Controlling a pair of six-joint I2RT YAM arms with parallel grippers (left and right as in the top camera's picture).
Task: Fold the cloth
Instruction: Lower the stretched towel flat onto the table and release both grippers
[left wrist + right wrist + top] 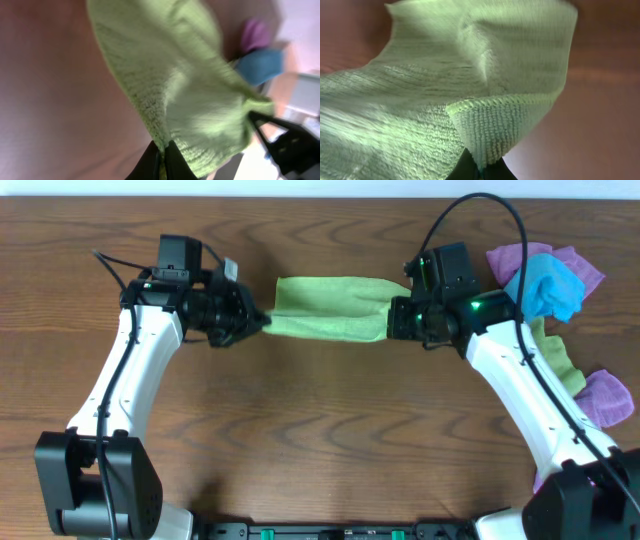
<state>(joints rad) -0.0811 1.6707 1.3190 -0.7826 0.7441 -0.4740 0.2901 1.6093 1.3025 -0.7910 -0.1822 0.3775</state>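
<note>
You've got the lime-green cloth (330, 308) stretched as a band between both pincers, mid-bench (330, 440), left pincer (262, 320) clamped on its left end, right pincer (392, 318) clamped on its right corner, blue and purple cloths (545, 275) behind the right arm

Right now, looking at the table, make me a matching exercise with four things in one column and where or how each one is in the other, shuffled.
Column one:
1. green cloth
2. blue cloth
3. left end effector
4. right end effector

Column two:
A. lying over a purple cloth
B. shut on the green cloth's end nearest the blue cloth
C. stretched out, gripped at both ends
D. shut on the green cloth's end farthest from the blue cloth

Pairs: 1-C, 2-A, 3-D, 4-B
</note>
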